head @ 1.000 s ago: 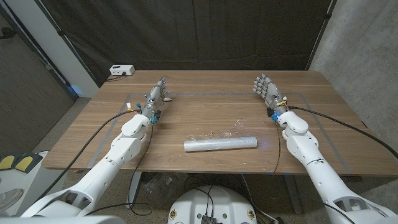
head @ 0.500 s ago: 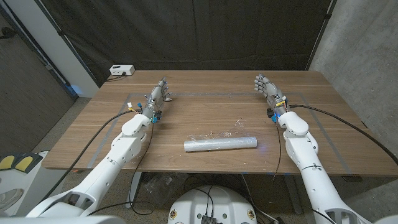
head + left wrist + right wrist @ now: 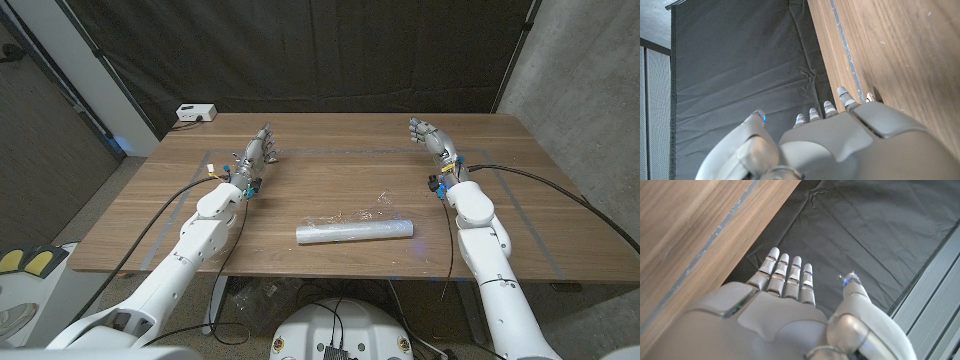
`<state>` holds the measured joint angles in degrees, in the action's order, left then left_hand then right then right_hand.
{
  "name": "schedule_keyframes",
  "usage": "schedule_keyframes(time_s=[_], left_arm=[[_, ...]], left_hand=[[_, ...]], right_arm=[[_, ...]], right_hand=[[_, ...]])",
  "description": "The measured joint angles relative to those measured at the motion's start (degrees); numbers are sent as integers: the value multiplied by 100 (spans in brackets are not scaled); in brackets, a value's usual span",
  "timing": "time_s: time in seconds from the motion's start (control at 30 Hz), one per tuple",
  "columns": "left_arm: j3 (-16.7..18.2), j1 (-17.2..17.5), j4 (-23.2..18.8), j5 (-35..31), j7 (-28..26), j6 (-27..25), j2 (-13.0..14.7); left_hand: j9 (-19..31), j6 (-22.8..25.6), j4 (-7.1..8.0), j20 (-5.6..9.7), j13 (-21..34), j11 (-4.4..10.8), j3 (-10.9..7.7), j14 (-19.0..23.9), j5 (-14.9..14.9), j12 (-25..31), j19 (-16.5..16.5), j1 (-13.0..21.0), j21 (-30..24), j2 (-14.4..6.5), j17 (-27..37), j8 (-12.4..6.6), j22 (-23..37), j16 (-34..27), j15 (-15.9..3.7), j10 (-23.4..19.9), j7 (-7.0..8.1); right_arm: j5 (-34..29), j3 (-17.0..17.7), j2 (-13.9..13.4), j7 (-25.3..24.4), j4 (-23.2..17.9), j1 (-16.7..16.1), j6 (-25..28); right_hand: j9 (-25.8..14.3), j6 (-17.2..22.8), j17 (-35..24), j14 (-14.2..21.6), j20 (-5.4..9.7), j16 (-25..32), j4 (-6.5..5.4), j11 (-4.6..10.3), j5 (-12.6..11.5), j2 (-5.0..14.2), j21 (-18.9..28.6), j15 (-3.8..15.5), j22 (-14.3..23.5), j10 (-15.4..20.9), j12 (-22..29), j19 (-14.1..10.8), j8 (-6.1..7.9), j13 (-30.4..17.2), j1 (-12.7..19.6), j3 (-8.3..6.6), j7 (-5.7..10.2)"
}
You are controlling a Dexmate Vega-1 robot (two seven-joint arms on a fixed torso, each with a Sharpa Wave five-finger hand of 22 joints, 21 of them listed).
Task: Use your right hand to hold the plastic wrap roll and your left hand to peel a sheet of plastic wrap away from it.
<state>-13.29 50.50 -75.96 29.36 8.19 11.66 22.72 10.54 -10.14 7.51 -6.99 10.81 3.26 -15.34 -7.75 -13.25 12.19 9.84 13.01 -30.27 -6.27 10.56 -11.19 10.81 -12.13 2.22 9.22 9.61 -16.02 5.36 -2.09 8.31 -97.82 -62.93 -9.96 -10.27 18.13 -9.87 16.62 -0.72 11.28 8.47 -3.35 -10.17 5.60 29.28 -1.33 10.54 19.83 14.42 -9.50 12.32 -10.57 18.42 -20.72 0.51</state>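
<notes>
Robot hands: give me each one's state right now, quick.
Left robot hand: open, holding nothing.
Right robot hand: open, holding nothing.

Arms: glossy white rounded shells. Each robot hand, left [image 3: 257, 153] and right [image 3: 434, 142], grey metal-plastic with pale fingertips; black cables trail behind wrists.

Bare wood is lying open between each robot hand and the roll [image 3: 355, 231] near the table's [image 3: 330, 185] front middle. The left robot hand [image 3: 256, 155] and right robot hand [image 3: 432, 140] are held well apart above the far half of the table. A loose film flap [image 3: 375, 207] is standing just behind the roll. A white box [image 3: 196, 113] is sitting at the far left edge, outside both paths.
</notes>
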Motion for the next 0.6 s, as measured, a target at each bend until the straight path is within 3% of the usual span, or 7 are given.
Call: schedule_keyframes(time_s=[0.6], left_arm=[[20,-7,-26,-73,147,-37,-58]], left_hand=[[-1,0,-25,1,-1,-22,24,17,0,0,0,-34,0,34,-1,0,0,0,-17,-23,-1]], right_arm=[[-1482,-240,166,-234,-1069,-546,79]], right_hand=[[-28,311,0,176,20,0,94,52,-24,-53,0,113,28,235,44,-103,45,0,204,-95,-4]])
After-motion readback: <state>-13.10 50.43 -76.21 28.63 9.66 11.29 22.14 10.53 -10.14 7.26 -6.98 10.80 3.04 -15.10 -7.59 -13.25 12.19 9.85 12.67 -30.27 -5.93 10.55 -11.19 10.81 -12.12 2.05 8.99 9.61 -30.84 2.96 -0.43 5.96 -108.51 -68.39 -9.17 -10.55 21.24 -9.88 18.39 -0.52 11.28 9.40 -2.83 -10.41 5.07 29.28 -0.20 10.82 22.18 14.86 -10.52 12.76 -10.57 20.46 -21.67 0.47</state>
